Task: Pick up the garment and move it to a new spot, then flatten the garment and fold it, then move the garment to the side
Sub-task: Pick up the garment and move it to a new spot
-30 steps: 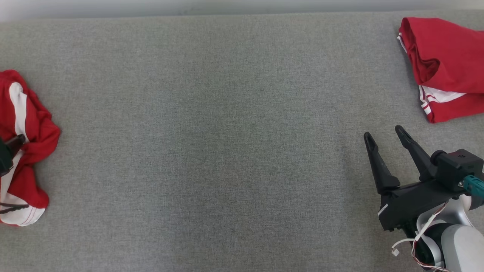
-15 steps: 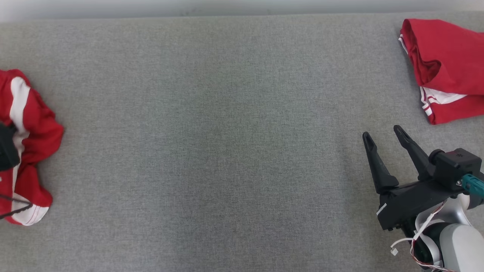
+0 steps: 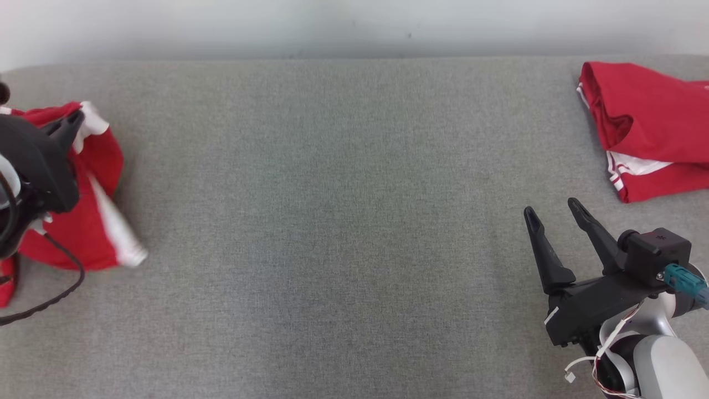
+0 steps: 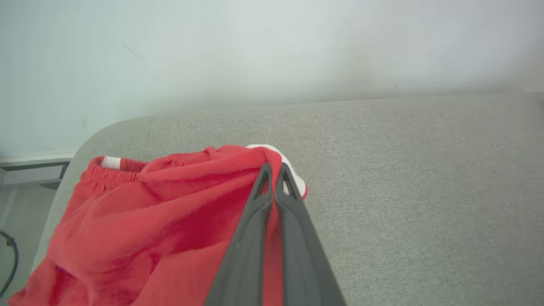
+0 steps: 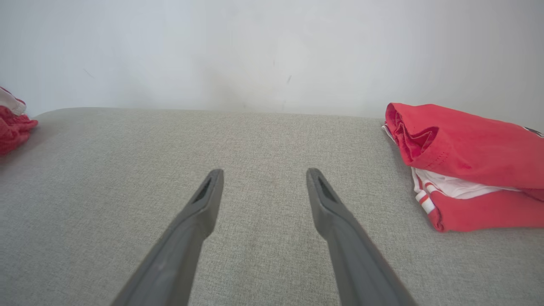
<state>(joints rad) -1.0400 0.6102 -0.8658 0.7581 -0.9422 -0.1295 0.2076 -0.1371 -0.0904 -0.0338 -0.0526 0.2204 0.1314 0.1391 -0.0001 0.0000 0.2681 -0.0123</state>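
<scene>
A folded red cloth (image 3: 653, 116) lies far right on the grey fabric surface (image 3: 343, 194). The left gripper (image 4: 274, 168) pinches the crumpled red-and-white garment (image 4: 148, 212) at its top edge; the right gripper (image 3: 551, 208) hangs spread, empty.

garment (image 3: 77, 238): cut by left edge, stripe blurred | folded clothes (image 3: 659, 111): cut right

The right gripper (image 3: 551, 207) has two long, dark grey fingers (image 5: 335, 221), tapered, with a slot near each tip, on a matte black base. A boxy black block (image 3: 656, 252) carries a teal connector (image 3: 681, 277). Thin white and red wires (image 3: 604, 349) cross the silver-white forearm (image 3: 664, 366). The left gripper (image 4: 274, 168) is equally dark, with a black cable (image 3: 55, 293) looping under it.
</scene>
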